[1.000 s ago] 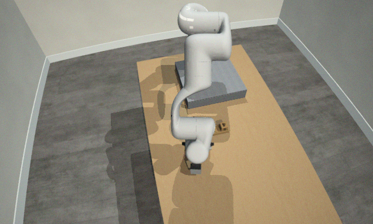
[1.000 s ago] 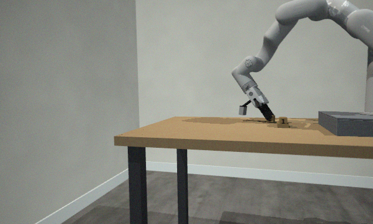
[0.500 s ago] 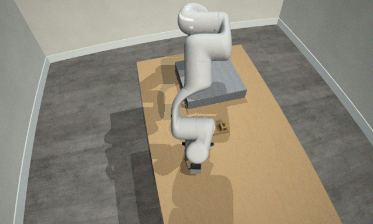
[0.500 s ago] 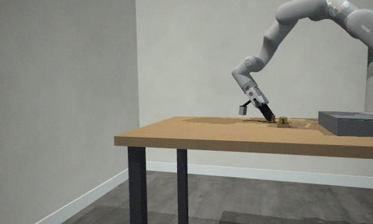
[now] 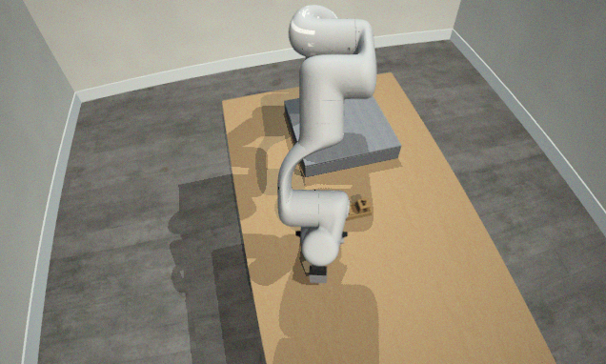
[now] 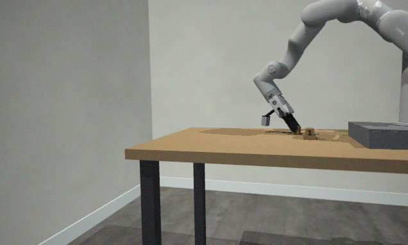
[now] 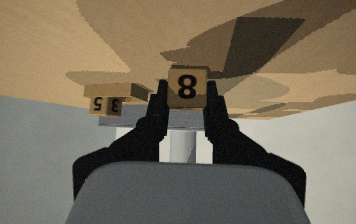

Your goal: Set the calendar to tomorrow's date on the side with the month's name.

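Note:
The small wooden tray (image 5: pixel 358 216) (image 6: pixel 310 138) (image 7: pixel 102 90) lies on the table, partly behind the arm in the top view. One wooden cube (image 5: pixel 363 206) (image 6: pixel 310 131) (image 7: pixel 106 106) stands on it. It shows a 1 in the exterior view, and a 5 and a 3, upside down in the picture, in the wrist view. My gripper (image 6: pixel 297 131) (image 7: pixel 186 92) is tilted and shut on the second cube (image 6: pixel 299 129) (image 7: pixel 187 88), low over the table beside the tray. An 8 faces the wrist camera. Whether this cube touches the table is unclear. The arm hides it in the top view.
A grey raised slab (image 5: pixel 353 153) (image 6: pixel 385 138) (image 7: pixel 107 121) stands on the wooden table (image 5: pixel 429 271) (image 6: pixel 224 147), beyond the tray, toward the arm's base. The table's long left edge runs beside the arm in the top view.

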Controlling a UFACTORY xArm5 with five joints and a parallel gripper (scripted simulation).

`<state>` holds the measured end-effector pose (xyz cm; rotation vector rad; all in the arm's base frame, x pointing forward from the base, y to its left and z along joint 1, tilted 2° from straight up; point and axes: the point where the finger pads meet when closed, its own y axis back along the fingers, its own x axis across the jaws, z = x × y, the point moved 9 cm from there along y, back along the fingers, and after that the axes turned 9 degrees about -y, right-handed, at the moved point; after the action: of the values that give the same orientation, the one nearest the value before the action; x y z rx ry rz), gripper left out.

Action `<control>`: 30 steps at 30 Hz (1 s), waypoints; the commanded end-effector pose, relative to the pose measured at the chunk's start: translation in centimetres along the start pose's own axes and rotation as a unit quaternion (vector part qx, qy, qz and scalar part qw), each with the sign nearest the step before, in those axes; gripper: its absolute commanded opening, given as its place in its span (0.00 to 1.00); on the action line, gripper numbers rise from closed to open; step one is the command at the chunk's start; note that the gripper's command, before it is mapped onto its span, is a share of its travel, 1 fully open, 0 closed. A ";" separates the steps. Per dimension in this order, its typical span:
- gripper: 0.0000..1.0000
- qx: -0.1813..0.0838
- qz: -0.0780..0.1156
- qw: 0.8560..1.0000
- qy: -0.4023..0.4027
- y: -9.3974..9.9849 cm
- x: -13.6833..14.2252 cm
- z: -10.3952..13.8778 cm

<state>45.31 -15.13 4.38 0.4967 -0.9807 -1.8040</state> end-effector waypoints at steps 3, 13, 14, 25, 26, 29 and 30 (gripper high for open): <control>0.29 0.002 0.000 1.000 0.000 0.2 0.0 0.0; 0.33 0.002 0.000 1.000 0.000 0.2 0.0 0.0; 0.33 0.002 0.000 1.000 0.000 0.2 0.0 0.0; 0.45 0.002 0.000 1.000 0.000 0.2 0.0 0.0; 0.49 0.002 0.000 1.000 0.000 0.2 0.0 0.0; 0.71 0.002 0.000 1.000 0.000 0.2 0.0 0.0; 0.71 0.002 0.000 1.000 0.000 0.2 0.0 0.0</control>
<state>45.31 -15.13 4.38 0.4967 -0.9807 -1.8041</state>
